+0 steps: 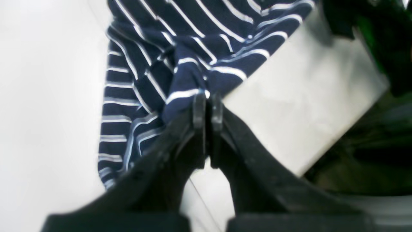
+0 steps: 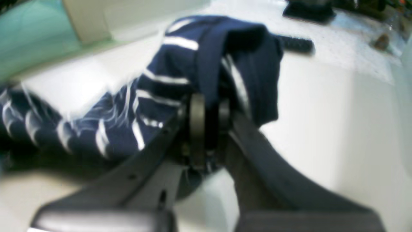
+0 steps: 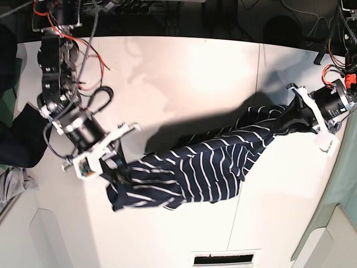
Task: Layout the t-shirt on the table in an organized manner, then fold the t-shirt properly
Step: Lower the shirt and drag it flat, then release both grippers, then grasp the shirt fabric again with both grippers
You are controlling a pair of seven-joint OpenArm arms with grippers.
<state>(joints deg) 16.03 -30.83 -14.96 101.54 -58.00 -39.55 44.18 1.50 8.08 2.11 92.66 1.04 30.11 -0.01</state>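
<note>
Bright overhead glare, a green curtain (image 3: 341, 184) at the side, tangled cables (image 3: 139, 8) behind.

The striped t-shirt (image 3: 206, 162) hung stretched in a sagging band above the white table (image 3: 184, 72), one end pinched in the right gripper (image 3: 113, 166) at the view's left and the other in the left gripper (image 3: 285, 124) at its right, with a shadow cast beneath it.
</note>
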